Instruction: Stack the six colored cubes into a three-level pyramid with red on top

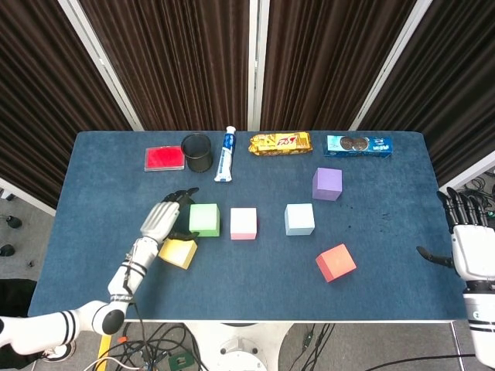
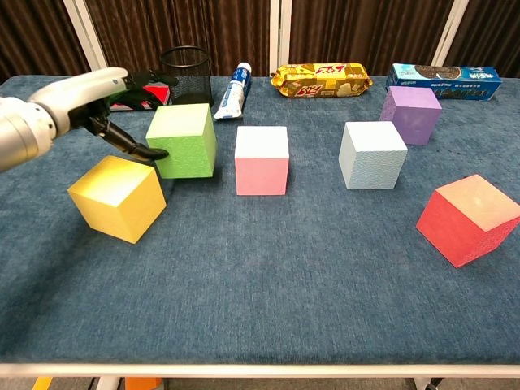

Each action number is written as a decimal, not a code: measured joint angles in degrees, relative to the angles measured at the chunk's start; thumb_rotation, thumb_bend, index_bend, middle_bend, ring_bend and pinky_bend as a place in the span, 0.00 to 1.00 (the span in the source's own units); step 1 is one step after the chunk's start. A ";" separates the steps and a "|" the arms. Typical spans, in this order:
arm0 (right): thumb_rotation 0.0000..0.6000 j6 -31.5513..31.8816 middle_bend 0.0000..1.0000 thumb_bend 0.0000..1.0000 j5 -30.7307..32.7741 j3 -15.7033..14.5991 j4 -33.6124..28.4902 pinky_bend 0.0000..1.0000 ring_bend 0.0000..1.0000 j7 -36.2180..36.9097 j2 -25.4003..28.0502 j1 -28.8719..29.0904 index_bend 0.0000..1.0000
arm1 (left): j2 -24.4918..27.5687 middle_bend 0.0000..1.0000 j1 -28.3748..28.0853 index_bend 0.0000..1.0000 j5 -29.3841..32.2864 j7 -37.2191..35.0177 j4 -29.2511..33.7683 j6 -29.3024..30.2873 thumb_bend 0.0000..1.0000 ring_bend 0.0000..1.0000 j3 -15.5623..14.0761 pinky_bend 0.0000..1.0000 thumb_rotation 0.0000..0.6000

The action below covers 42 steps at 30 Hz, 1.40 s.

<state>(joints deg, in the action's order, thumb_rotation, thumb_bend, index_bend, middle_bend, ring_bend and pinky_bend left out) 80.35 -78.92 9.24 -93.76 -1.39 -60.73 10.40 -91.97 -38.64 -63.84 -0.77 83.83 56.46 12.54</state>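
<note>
Chest view shows the left hand [image 2: 97,110] pinching the green cube [image 2: 184,140] beside the pink cube [image 2: 262,159]; the right hand [image 1: 468,239] hangs spread past the bench [image 1: 255,286] edge.

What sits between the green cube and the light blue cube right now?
The pink cube alone sits between the green cube and the light blue cube, in a row with gaps; the head view shows this best.

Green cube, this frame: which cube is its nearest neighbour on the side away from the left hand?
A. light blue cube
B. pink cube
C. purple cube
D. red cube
B. The green cube, held by the left hand, sits in a row right beside the pink cube; the light blue cube comes after that, and the purple and red ones lie further off.
</note>
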 measured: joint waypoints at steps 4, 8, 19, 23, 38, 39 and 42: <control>1.00 -0.31 0.00 0.00 -0.02 -0.08 0.09 0.00 0.00 -0.29 -0.23 0.25 0.00 | -1.14 0.54 -0.44 0.09 -0.48 -0.96 -1.36 -0.71 0.30 0.09 0.11 0.14 1.00; 1.00 -0.37 0.00 0.00 -0.01 -0.11 0.03 0.00 0.00 -0.51 -0.28 0.33 0.00 | -1.41 0.54 -0.63 0.09 -1.27 -1.21 -1.84 -1.05 0.30 0.09 -0.08 0.14 1.00; 1.00 -0.79 0.00 0.00 0.27 -0.33 0.44 0.00 0.00 -0.42 -0.72 0.39 0.00 | -1.94 0.54 -0.55 0.09 -1.99 -0.68 -1.79 -0.57 0.29 0.09 -0.17 0.14 1.00; 1.00 -0.71 0.00 0.00 0.21 -0.34 0.52 0.00 0.00 -0.21 -0.72 0.36 0.00 | -2.76 0.54 -0.72 0.09 -1.68 0.44 -2.45 -0.39 0.29 0.09 -0.13 0.13 1.00; 1.00 -0.91 0.00 0.00 0.38 -0.53 1.24 0.00 0.00 0.45 -0.78 0.20 0.00 | -5.09 0.54 -1.36 0.09 -0.26 1.89 -4.58 -1.05 0.29 0.09 0.32 0.13 1.00; 1.00 -0.89 0.00 0.00 0.38 -0.55 1.26 0.00 0.00 0.49 -0.78 0.17 0.00 | -5.21 0.54 -1.36 0.09 -0.24 1.94 -4.74 -1.04 0.29 0.09 0.33 0.13 1.00; 1.00 -0.81 0.00 0.00 0.35 -0.55 1.24 0.00 0.00 0.53 -0.77 0.14 0.00 | -5.54 0.54 -1.35 0.09 -0.12 2.06 -5.23 -1.07 0.29 0.09 0.33 0.13 1.00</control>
<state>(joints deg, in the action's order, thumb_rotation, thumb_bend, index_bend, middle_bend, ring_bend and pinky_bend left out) 79.54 -78.57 8.69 -92.52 -0.86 -61.51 10.54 -97.52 -40.00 -63.97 1.29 78.59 55.39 12.87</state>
